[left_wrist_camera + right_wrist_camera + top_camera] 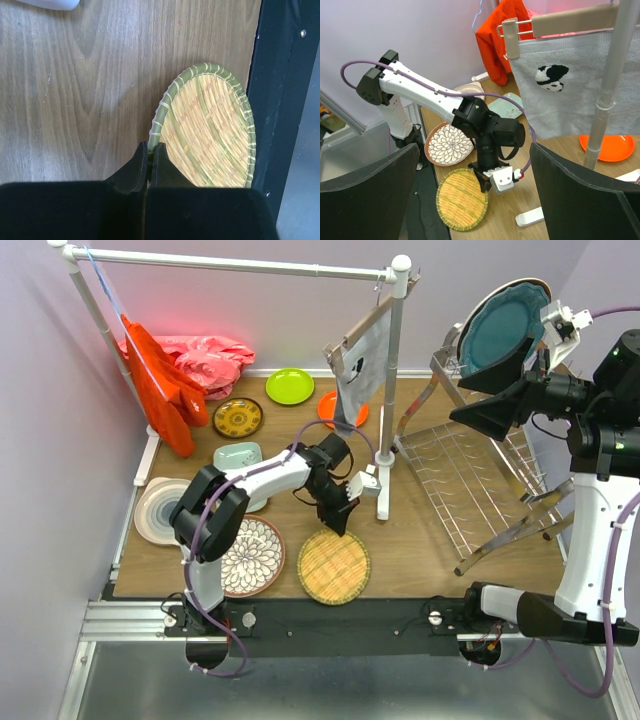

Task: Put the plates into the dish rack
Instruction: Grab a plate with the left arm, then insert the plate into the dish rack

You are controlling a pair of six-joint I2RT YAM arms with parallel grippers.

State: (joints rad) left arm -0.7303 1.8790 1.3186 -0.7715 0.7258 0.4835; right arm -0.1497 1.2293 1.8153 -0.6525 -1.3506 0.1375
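My left gripper [343,523] is shut on the green rim of the woven yellow plate [334,566], which lies by the table's front edge. The wrist view shows the rim pinched between the fingers [151,146] [210,135]. My right gripper [460,398] is raised above the chrome dish rack [460,475], wide open and empty [474,150]. A teal scalloped plate [505,325] stands upright at the rack's top, just behind that gripper. On the table lie a floral plate [250,556], a white ringed plate [160,510], a mint tray [238,455], a patterned plate [238,418], a lime plate [290,386] and an orange plate [340,410].
A white pipe rail [240,264] spans the back; its post and foot [382,490] stand between the left gripper and the rack. A grey towel [360,365] hangs from it, and red and pink cloths [185,370] at the left. A black rail [350,615] borders the front.
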